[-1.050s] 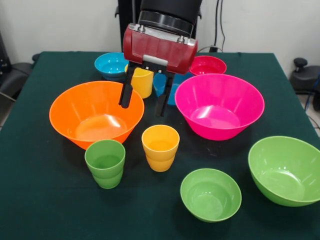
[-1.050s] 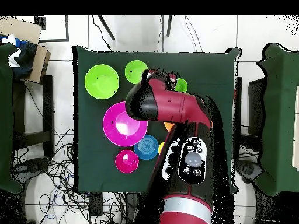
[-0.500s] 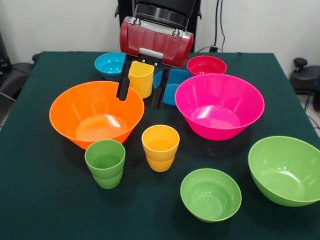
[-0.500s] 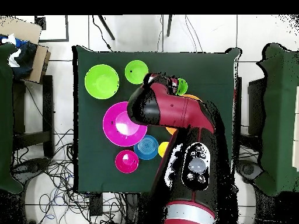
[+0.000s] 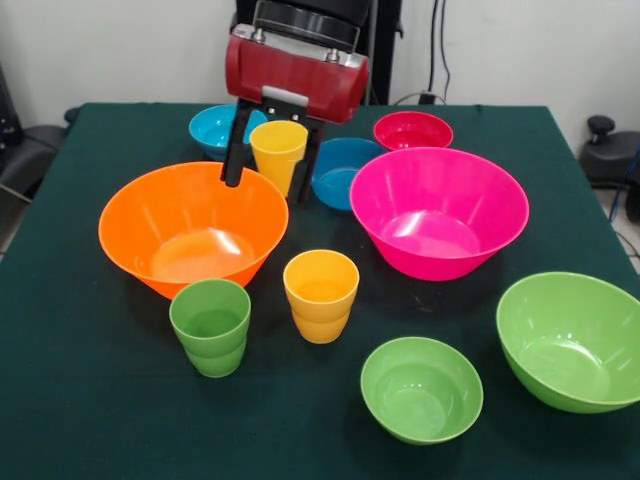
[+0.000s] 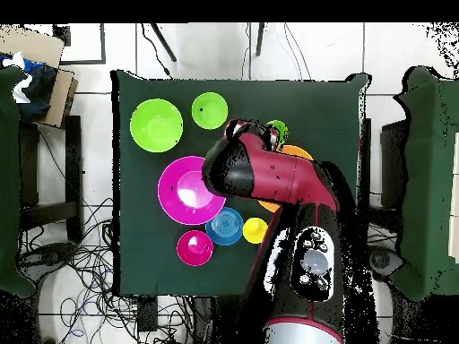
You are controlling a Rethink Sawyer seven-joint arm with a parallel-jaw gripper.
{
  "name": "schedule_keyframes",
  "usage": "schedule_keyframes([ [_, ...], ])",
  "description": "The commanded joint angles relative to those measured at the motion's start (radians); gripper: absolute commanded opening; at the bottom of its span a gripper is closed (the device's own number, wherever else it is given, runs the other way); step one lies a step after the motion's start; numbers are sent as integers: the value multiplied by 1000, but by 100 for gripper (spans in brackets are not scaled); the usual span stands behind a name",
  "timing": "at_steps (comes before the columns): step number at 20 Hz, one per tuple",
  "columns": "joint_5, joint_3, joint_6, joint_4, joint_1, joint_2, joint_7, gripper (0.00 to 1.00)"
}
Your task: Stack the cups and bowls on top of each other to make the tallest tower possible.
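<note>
Hanging wide open, the gripper holds nothing. The yellow cup stands beyond and below its fingers, just behind the orange bowl.

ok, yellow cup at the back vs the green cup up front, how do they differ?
The yellow cup stands far back, beyond the raised gripper; the green cup stands alone near the front, in front of the big orange bowl. The yellow cup looks taller and slimmer, the green cup squatter, though distance may play a part. Both stand upright, mouth up, empty as far as shows, on the table.
</note>
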State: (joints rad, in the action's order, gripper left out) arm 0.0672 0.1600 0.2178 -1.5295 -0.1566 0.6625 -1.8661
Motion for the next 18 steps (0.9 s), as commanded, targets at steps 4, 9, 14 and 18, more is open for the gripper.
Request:
schedule_keyframes([
  [4,28,-128,287,-199,-45,74,41,100],
  [9,26,-136,320,-201,-32,78,23,100],
  [14,3,-150,369,-167,-17,57,-3,100],
  [18,-7,-157,378,-174,-15,61,-17,100],
])
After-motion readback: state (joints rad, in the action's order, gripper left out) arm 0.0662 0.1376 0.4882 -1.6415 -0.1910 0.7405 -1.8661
